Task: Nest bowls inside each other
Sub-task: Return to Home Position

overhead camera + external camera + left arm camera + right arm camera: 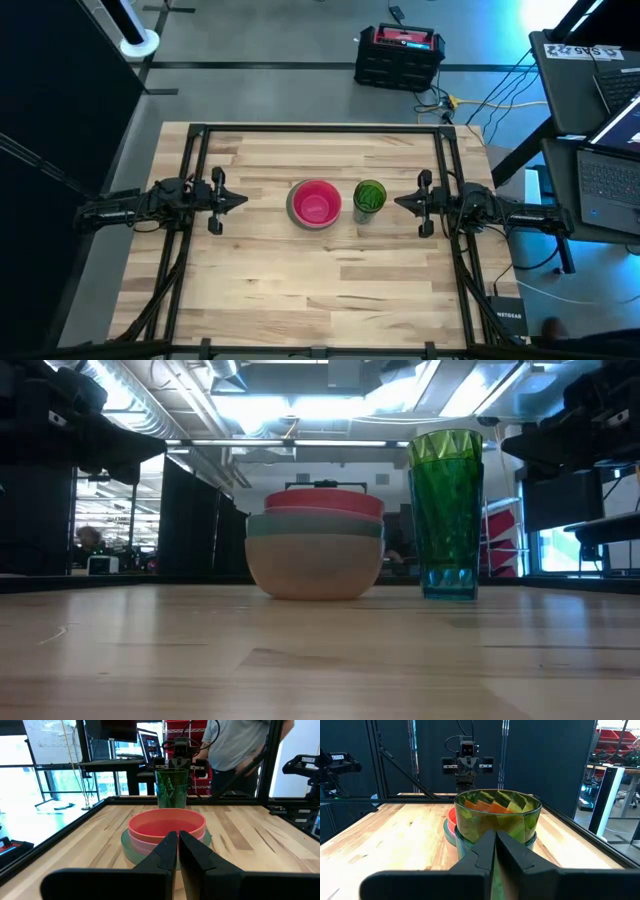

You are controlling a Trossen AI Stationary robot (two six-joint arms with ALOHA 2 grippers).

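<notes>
The bowls (316, 203) stand nested in one stack at the table's middle. In the low view the stack (315, 545) shows a pale outer bowl resting on the wood, a green rim above it and a coral pink rim on top. A tall green cup (369, 197) stands upright just right of the stack. My left gripper (243, 200) is shut, level, left of the stack and apart from it, with the bowls (166, 827) ahead of its fingers (178, 836). My right gripper (397, 201) is shut, level, right of the cup (497, 817) and clear of it.
Black frame rails (190, 200) run along the table's left and right sides and its far edge. A black and red case (398, 55) sits on the floor beyond the far edge. Laptops (605, 170) stand off the right side. A person (235, 745) stands beyond the table.
</notes>
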